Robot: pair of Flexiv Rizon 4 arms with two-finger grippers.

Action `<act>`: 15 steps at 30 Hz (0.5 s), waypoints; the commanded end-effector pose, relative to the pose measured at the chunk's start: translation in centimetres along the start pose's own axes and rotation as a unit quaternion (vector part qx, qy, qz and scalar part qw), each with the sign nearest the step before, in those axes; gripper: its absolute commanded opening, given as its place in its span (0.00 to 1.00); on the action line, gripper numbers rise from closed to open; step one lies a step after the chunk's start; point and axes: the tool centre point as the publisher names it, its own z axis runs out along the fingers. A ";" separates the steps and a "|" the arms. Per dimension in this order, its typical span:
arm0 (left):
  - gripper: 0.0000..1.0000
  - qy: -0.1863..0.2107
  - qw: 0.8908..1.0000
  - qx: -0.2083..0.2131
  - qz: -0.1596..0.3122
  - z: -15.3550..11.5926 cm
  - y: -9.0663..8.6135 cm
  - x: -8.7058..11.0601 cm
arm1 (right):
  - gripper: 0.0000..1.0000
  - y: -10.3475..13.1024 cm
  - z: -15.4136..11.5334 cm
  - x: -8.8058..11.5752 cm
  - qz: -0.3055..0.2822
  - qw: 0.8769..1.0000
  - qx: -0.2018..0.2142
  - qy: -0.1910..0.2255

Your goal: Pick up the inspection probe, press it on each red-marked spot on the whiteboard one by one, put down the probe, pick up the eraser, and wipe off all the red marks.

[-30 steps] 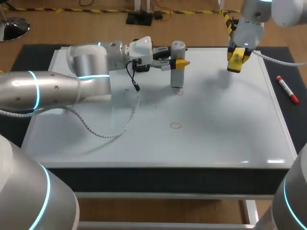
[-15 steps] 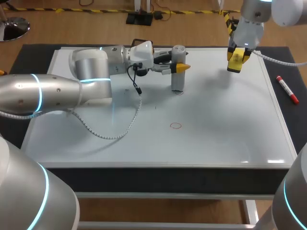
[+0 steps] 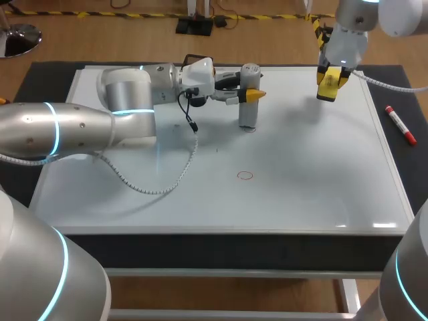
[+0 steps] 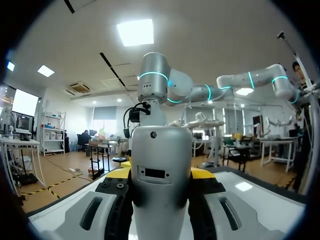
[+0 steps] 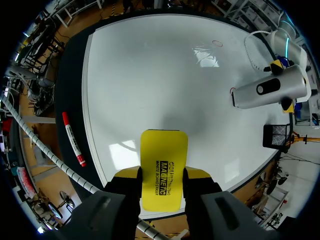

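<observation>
The grey inspection probe (image 3: 249, 93) stands upright on the whiteboard (image 3: 307, 180), and my left gripper (image 3: 247, 92) is shut on its upper half. Its lower end rests on the far red circle (image 3: 251, 129). A second red circle (image 3: 245, 176) lies nearer the front. In the left wrist view the probe (image 4: 161, 185) fills the gap between the fingers of the left gripper (image 4: 161, 176). My right gripper (image 3: 328, 85) hangs above the board's far right, shut on the yellow eraser (image 3: 328, 81). In the right wrist view the eraser (image 5: 163, 165) sits in the right gripper (image 5: 160, 176), with the probe (image 5: 270, 90) ahead of it.
A red marker pen (image 3: 400, 125) lies on the dark mat beside the whiteboard's right edge; the right wrist view also has this marker (image 5: 73, 140). The left arm's coiled cable (image 3: 167, 177) trails over the board's left half.
The left arm shifted slightly right and brought the probe down onto the far red circle, then held still. The right arm with the eraser has not moved.
</observation>
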 end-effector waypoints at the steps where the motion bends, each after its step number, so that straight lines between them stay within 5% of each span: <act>1: 0.00 0.001 1.000 0.002 0.001 -0.1 0.4 0.0 | 0.00 -0.1 -0.1 0.1 -0.001 1.000 -0.001 0.001; 15: 0.00 -0.016 1.000 0.013 0.013 -2.9 -3.0 0.8 | 0.00 -0.1 -0.1 0.1 -0.001 1.000 -0.001 0.001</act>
